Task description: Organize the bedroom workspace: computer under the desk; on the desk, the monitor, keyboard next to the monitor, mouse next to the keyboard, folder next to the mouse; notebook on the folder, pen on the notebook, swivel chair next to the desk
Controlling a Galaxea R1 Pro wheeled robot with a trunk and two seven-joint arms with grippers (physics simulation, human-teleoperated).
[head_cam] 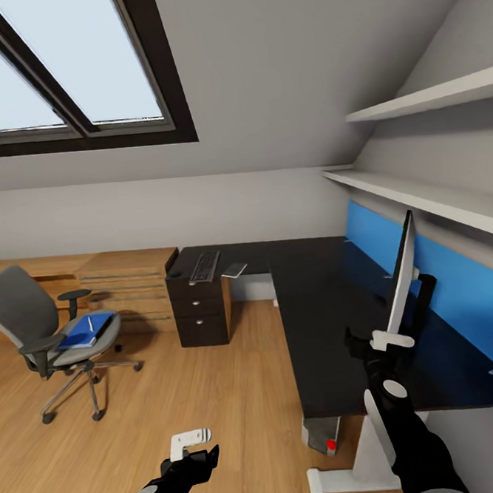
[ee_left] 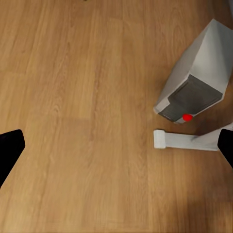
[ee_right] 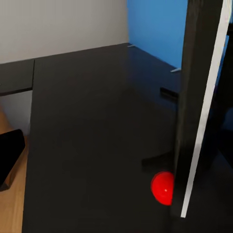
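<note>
the head view takes in the whole corner: the desk (head_cam: 334, 328) runs l-shaped under a blue back panel (head_cam: 457, 289), with the monitor (head_cam: 401, 282) standing edge-on upon its near arm. the right gripper (head_cam: 391, 340) is at the lower edge of that screen, a white finger against it; whether it pinches the screen or only touches it cannot be told from here. the right wrist view adds what the head view lacks: the monitor (ee_right: 201, 97) seen close, its dark edge and pale strip upright above the black desk top (ee_right: 87, 126), and a red dot (ee_right: 162, 188) at its lower corner. one dark finger (ee_right: 9, 155) sits at the picture's edge, well apart from the screen, so the claw's state stays uncertain.

the left gripper (head_cam: 191, 442) hangs low over the wooden floor (head_cam: 177, 400), holding nothing. in the left wrist view its two dark fingertips (ee_left: 9, 148) stand far apart at opposite edges, jaws spread wide, and between them lies the computer (ee_left: 199, 77), a silver-grey tower with a red dot, beside the desk's white foot (ee_left: 179, 140). the head view shows the computer (head_cam: 324, 434) tucked under the desk's near end.

at the far end of the desk lie the keyboard (head_cam: 205, 267) and, just beside it, the notebook (head_cam: 235, 269). the swivel chair (head_cam: 49, 329) stands well apart from the desk, the blue folder (head_cam: 86, 331) on its seat with the pen (head_cam: 90, 323) lying on it.
</note>
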